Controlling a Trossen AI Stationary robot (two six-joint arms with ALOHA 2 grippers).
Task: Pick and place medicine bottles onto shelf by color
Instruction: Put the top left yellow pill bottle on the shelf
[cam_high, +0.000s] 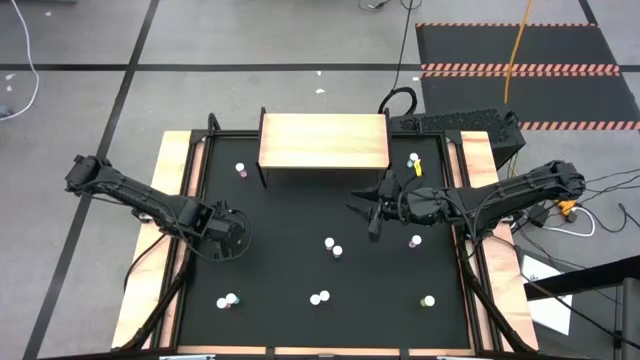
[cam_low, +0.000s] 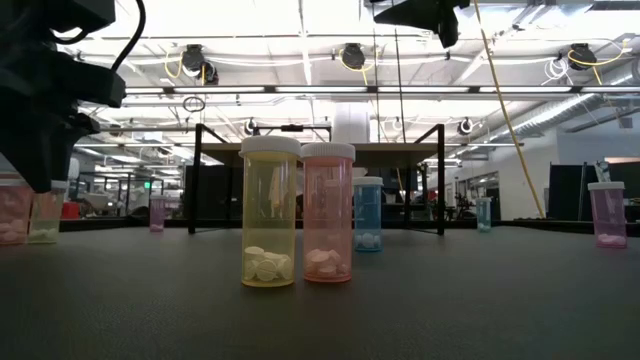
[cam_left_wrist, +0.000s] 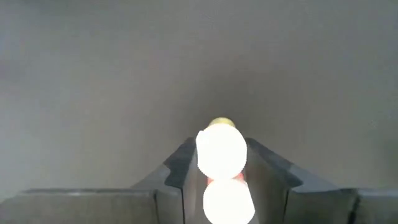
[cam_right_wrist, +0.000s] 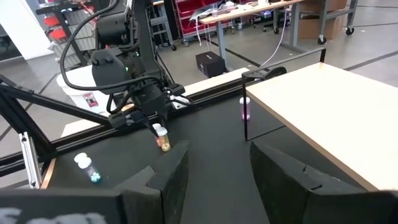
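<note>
- Two arms over the black worktop (cam_high: 300, 270): left pincer (cam_right_wrist: 160, 127) grasping a white-capped, seemingly yellow medicine bottle (cam_right_wrist: 163, 139), still standing on the worktop
- Right pincer (cam_high: 372, 218) released, empty, near the shelf (cam_high: 324, 140)
- Other bottles scattered on the worktop

Overhead count: ten medicine bottles (cam_high: 329, 241) showing on the bench (cam_high: 300, 215), one shelf (cam_high: 323, 140), two arms (cam_high: 140, 195).

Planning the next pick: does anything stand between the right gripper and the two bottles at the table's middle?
Nothing visible does: only bare mat lies between the right gripper and the two bottles. The left gripper is far aside.
</note>
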